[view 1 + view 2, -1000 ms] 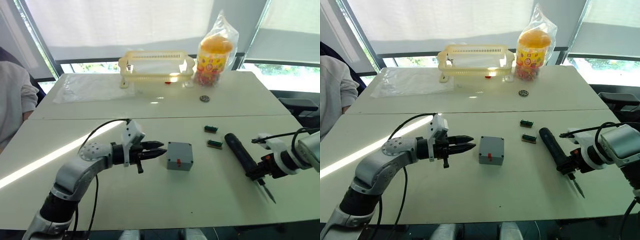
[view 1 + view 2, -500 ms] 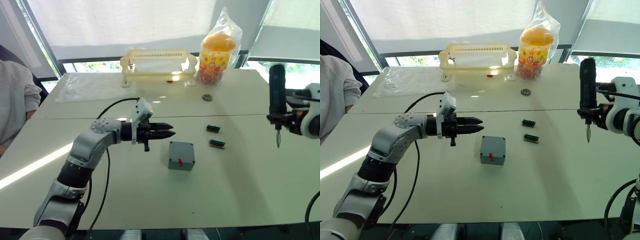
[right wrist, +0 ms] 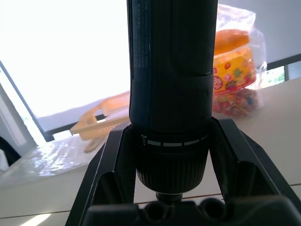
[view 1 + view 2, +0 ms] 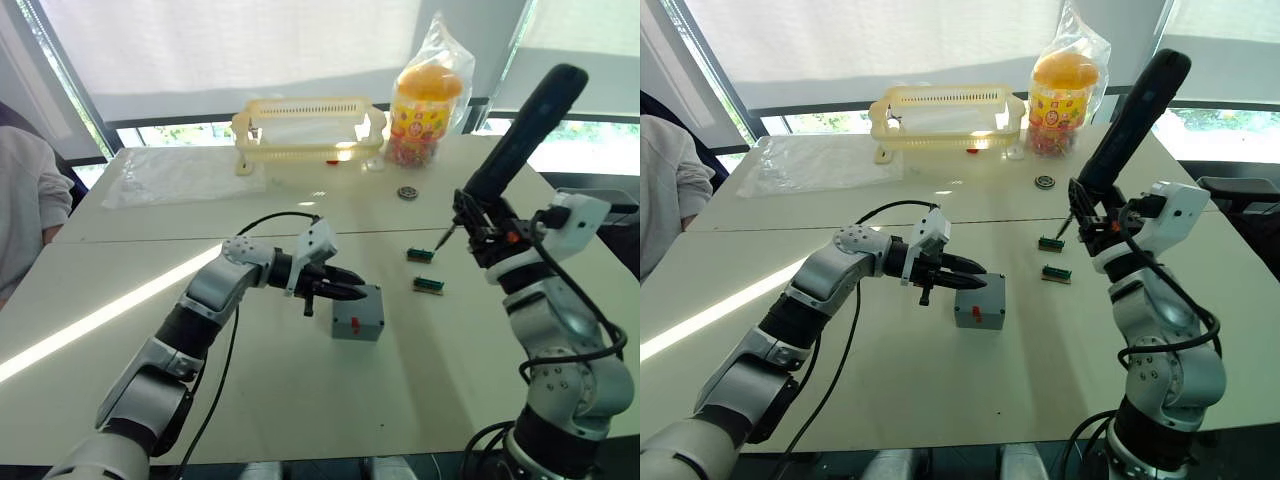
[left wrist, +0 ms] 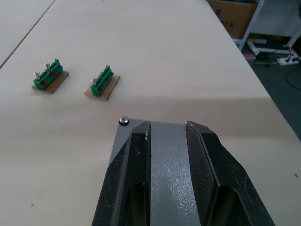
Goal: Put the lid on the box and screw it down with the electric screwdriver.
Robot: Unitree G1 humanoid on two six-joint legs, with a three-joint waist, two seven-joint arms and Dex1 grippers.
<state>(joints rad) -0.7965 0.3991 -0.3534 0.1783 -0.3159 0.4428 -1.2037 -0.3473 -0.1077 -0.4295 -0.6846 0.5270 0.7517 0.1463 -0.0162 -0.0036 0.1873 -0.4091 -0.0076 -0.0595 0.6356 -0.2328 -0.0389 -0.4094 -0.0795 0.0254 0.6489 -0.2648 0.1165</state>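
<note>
Holding over the cream table (image 4: pixel 300 400) with both arms, largest risk first; my right gripper (image 4: pixel 487 232) is clenched round the electric screwdriver (image 4: pixel 520 130), which stands raised and tilted, bit toward the table, well apart from the box (image 4: pixel 359 313); a long tool held near its lower end could swing or slide in the grip, and a tilted bit would skate off a screw head. Next, the box sits near the table's middle with the lid (image 5: pixel 162 160) already lying on top, one corner screw (image 5: pixel 123 121) visible in the left wrist view; whether the other corners carry screws I cannot tell. My left gripper (image 4: pixel 345 292) reaches over the lid's left edge, its fingers (image 5: pixel 136 155) slightly parted with grey lid showing between them, grasping nothing; whether they touch the lid I cannot tell; pressing off-centre could tip the box or shift the lid off its holes. Smaller still, two green terminal blocks (image 4: pixel 427 271) lie just beyond the box, under the screwdriver's likely path down; a low sweep could knock them.
</note>
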